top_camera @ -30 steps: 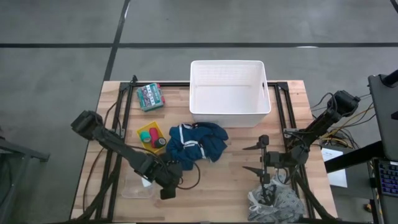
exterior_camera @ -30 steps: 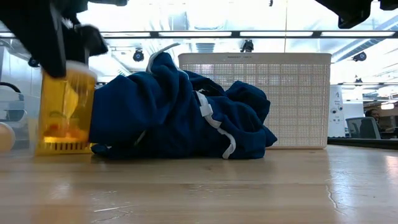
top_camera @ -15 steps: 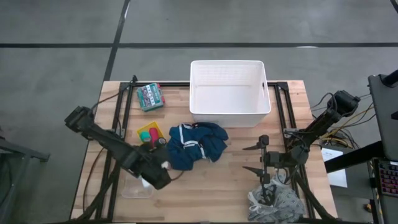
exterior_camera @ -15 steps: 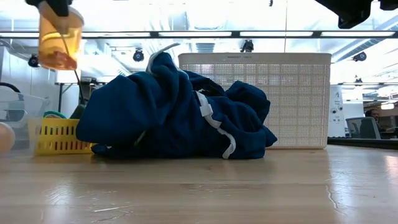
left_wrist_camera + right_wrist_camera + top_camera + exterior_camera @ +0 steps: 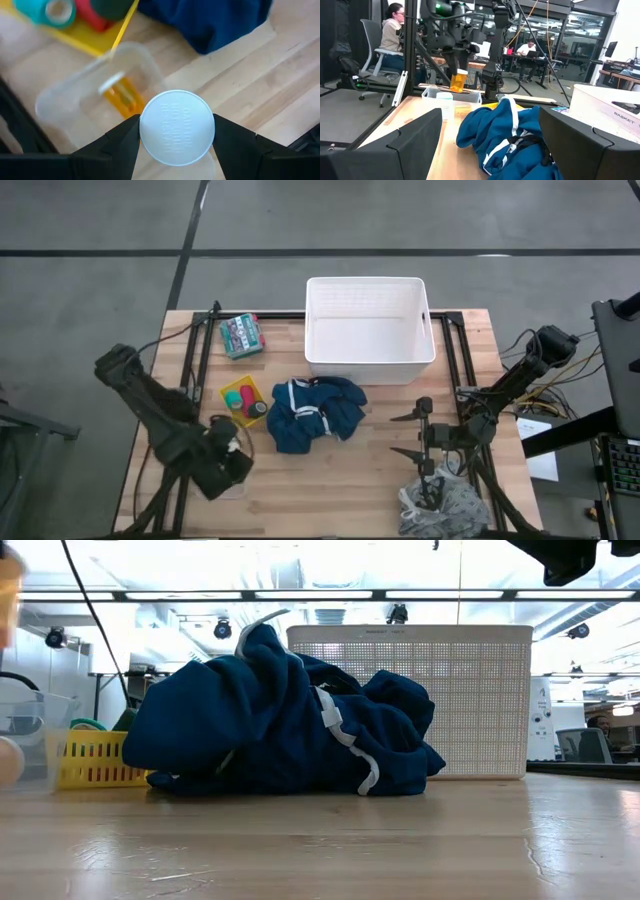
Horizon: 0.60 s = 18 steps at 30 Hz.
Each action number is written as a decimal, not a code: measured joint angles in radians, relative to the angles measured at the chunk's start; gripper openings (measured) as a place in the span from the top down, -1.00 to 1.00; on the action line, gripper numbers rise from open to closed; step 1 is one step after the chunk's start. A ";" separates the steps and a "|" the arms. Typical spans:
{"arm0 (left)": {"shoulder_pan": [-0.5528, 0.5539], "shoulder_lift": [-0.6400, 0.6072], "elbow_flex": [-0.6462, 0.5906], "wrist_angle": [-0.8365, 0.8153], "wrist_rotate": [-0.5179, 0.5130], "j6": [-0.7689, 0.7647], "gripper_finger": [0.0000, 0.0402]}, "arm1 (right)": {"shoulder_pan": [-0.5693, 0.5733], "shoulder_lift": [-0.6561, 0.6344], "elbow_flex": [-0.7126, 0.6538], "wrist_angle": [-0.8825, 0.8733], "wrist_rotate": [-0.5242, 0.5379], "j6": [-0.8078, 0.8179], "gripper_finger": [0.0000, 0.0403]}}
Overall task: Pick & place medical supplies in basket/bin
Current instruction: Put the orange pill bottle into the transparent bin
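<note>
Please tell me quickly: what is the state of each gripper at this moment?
Left gripper: closed on the orange pill bottle, above the clear box.
Right gripper: open, empty.

A flat green patterned packet [image 5: 242, 335] lies on the light wooden table top [image 5: 350, 470], near the far left corner, a little tilted against the table edge. A black metal frame [image 5: 452, 350] runs along the sides of the table. The floor around the table is grey concrete [image 5: 90, 280] with dark lines across it. In the room beyond the table, long ceiling lights [image 5: 330, 595] run across the low view. In the right wrist view a person [image 5: 395, 35] sits on a grey office chair [image 5: 372, 57], and another person [image 5: 527, 49] sits at a desk farther back. A white plastic basket [image 5: 610, 110] with printed letters stands at the far middle of the table.
</note>
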 joint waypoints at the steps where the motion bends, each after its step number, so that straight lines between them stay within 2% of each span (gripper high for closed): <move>1: -0.025 -0.001 -0.004 -0.004 0.000 -0.052 -0.14 | 0.000 0.000 0.000 0.000 0.000 0.000 -0.62; 10: -0.253 -0.003 -0.011 -0.051 0.008 -0.430 -0.15 | 0.000 0.000 0.000 0.000 0.000 -0.001 -0.62; 14: -0.311 -0.003 -0.044 -0.044 0.011 -0.501 -0.15 | 0.000 0.000 0.000 0.000 0.000 0.000 -0.62; 18: -0.323 -0.003 -0.097 0.015 0.025 -0.531 -0.14 | 0.000 0.000 0.000 0.000 0.000 0.001 -0.62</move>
